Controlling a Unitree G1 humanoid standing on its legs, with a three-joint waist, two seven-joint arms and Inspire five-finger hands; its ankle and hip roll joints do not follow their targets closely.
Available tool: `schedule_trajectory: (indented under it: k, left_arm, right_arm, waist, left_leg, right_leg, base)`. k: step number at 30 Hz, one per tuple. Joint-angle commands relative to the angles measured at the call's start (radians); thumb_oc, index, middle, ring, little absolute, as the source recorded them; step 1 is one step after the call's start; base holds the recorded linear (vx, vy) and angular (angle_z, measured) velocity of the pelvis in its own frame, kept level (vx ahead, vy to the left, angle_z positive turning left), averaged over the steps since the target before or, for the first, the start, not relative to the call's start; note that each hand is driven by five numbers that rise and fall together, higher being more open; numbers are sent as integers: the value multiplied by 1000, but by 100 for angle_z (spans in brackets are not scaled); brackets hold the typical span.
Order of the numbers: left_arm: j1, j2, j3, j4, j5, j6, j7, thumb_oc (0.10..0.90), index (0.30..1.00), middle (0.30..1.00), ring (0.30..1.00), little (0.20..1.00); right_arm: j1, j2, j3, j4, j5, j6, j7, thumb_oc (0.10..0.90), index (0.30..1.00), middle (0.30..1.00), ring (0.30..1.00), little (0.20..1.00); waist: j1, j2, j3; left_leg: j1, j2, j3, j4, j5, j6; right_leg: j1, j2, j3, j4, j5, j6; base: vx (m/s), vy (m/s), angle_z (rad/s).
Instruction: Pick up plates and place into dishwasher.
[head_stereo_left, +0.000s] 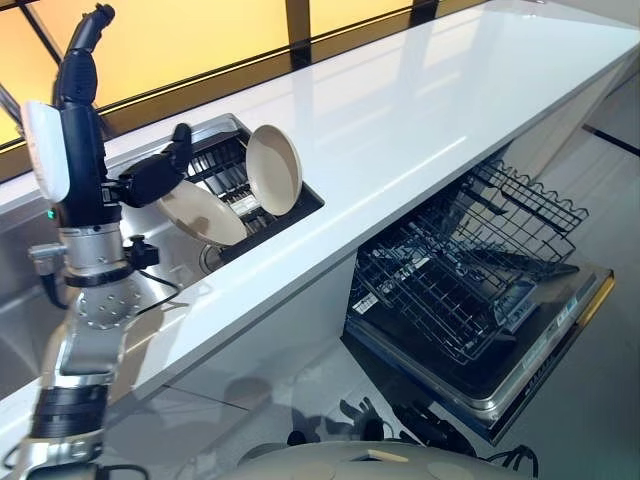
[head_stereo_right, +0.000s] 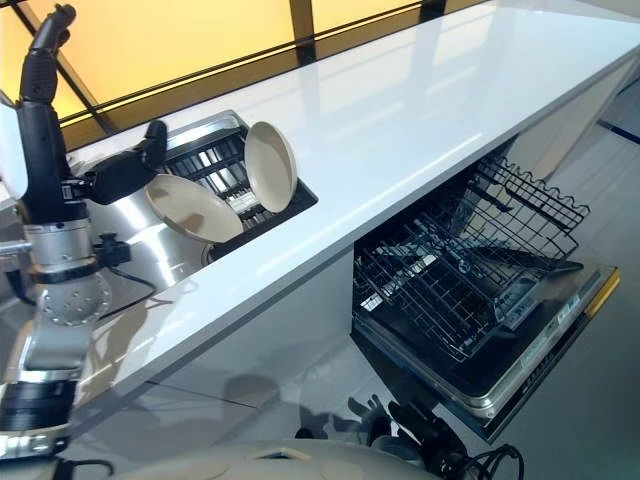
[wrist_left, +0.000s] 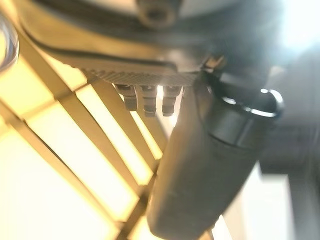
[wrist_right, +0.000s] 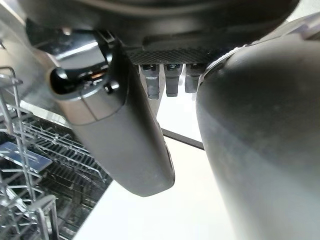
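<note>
Two cream plates lean in a dark dish rack (head_stereo_left: 232, 170) set in the sink. The larger plate (head_stereo_left: 200, 212) is tilted low, and the smaller plate (head_stereo_left: 274, 168) stands nearly upright to its right. My left hand (head_stereo_left: 80, 170) is raised over the sink with its fingers straight up. Its thumb (head_stereo_left: 150, 178) sticks out toward the left rim of the larger plate, and I cannot tell if they touch. The left wrist view has that thumb (wrist_left: 200, 175) with nothing in the hand. My right hand (wrist_right: 125, 140) is open and empty near the dishwasher rack (wrist_right: 30, 150).
A long white counter (head_stereo_left: 420, 120) runs to the right of the steel sink (head_stereo_left: 170, 275). Below the counter the dishwasher door (head_stereo_left: 540, 360) is folded down and its wire rack (head_stereo_left: 470, 270) is pulled out. Yellow-lit windows (head_stereo_left: 180, 40) line the back.
</note>
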Motion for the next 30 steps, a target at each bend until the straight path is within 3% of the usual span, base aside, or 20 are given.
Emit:
schedule_trajectory:
  k: [1, 7, 12, 16, 20, 30]
  left_arm:
    - [-47, 144, 113, 56, 95, 141, 50, 800, 900, 900, 900, 900]
    - [2, 321, 130, 205, 233, 231, -40, 800, 900, 900, 900, 900]
    - [7, 393, 95, 265, 324, 242, -131, 800, 900, 900, 900, 900]
    - [-35, 446, 22, 302, 358, 212, -216, 800, 900, 900, 900, 900]
    - [-115, 464, -62, 324, 369, 190, -280, 800, 900, 900, 900, 900]
    - [-272, 423, -272, 418, 420, 190, -314, 800, 900, 900, 900, 900]
  right_arm:
    - [-28, -7, -14, 0, -2, 7, 17, 800, 900, 900, 900, 900]
    - [-46, -26, -12, -17, -9, 36, 13, 800, 900, 900, 900, 900]
    - [-58, -41, -10, -20, -29, 55, 9, 800, 900, 900, 900, 900]
    - [-70, -56, -11, -22, -27, 66, 7, 800, 900, 900, 900, 900]
    - [-80, -67, -15, -14, -31, 75, 9, 800, 900, 900, 900, 900]
    - [-83, -74, -31, -2, -54, 83, 12, 800, 900, 900, 900, 900]
  waist:
    - [-17, 14, -31]
    - [-14, 38, -27]
    - [-19, 53, -24]
    - [-29, 64, -22]
    - [-43, 69, -20]
    - [-80, 69, -17]
  left_leg:
    - [-21, -67, -34, 2, -91, 31]
    - [-23, -70, -39, 2, -85, 27]
    - [-19, -70, -41, 2, -85, 27]
    - [-14, -71, -41, 2, -86, 30]
    - [-10, -72, -36, 2, -88, 32]
    - [-4, -76, -17, 2, -94, 40]
  right_leg:
    - [23, 70, -20, 58, -143, 11]
    - [23, 65, -23, 62, -140, 16]
    - [22, 61, -23, 67, -139, 22]
    - [20, 59, -17, 78, -140, 27]
    - [16, 59, -7, 81, -138, 33]
    - [2, 63, 29, 87, -126, 44]
  base:
    - [22, 27, 5]
    - [4, 8, 1]
    - [4, 27, 8]
    - [11, 34, 2]
    - [5, 8, 0]
    - [9, 10, -2]
